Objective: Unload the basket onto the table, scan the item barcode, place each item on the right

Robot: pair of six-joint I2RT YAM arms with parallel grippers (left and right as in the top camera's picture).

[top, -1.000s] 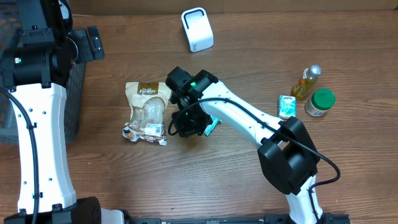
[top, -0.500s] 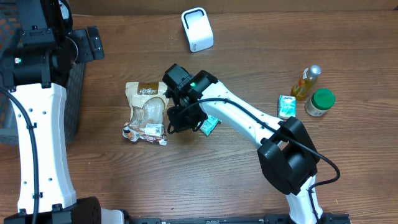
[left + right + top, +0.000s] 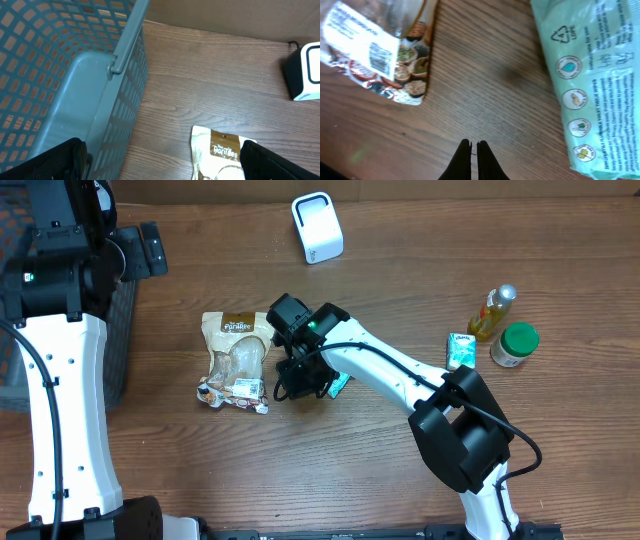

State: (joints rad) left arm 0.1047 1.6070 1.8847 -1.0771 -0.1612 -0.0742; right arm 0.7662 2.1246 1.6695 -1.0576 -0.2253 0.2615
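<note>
Here, my right claw point(image 3: 474, 145) is hovering shut and empty over the counter point(image 3: 485, 85), between snack bag point(image 3: 375, 55) and green packet point(image 3: 590, 85), left claw point(image 3: 160, 155) gaping wide, empty, by the basket point(image 3: 60, 75)

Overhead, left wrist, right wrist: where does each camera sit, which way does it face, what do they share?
Overhead: fixed above the table, facing straight down; snack pouch, scanner, left arm, right arm show.
Left wrist: high on the left, facing down and forward; basket, pouch, scanner; open jaws at the bottom corners.
Right wrist: low, facing down; pouch label, green packet; shut jaws at bottom centre.
Shared: all three see the pouch.
</note>
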